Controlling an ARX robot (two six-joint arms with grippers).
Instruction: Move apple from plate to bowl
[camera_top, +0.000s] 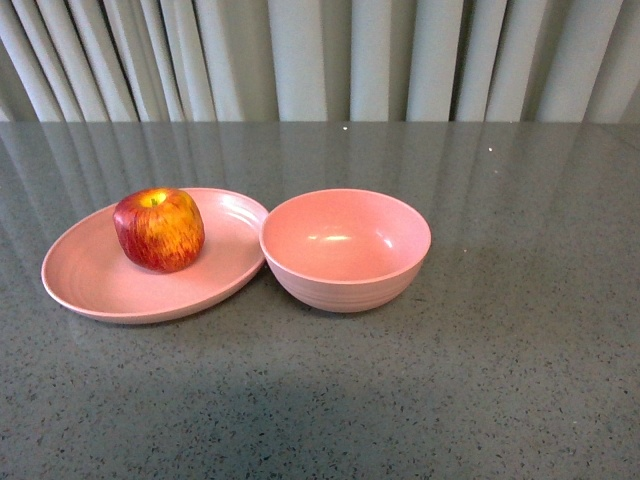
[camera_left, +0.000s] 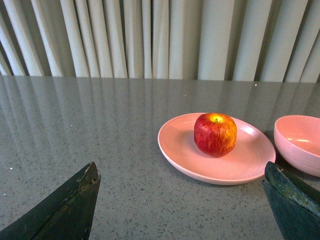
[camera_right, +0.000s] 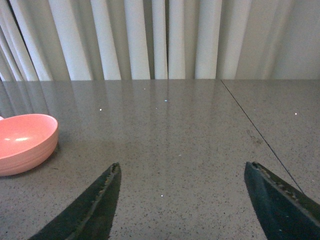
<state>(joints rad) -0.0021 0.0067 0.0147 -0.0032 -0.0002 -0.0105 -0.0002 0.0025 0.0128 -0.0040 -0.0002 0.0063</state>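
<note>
The apple (camera_top: 158, 230) sits on the plate (camera_top: 90, 280), just left of the bowl (camera_top: 345, 250). My left gripper (camera_left: 181, 172) and right gripper (camera_right: 183, 166) are both spread wide, empty.

Grey speckled table (camera_top: 500, 380) bears plate (camera_top: 90, 275) and bowl (camera_top: 345, 290).

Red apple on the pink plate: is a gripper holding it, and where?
Nothing is held. The round red apple sits free on the shallow pink plate; left gripper and right gripper are open, empty.

The deep, round pale pink bowl (camera_left: 299, 142) is cut by the frame edge in both wrist views. The left gripper (camera_left: 181, 167) and right gripper (camera_right: 182, 165) show fingertips only.
</note>
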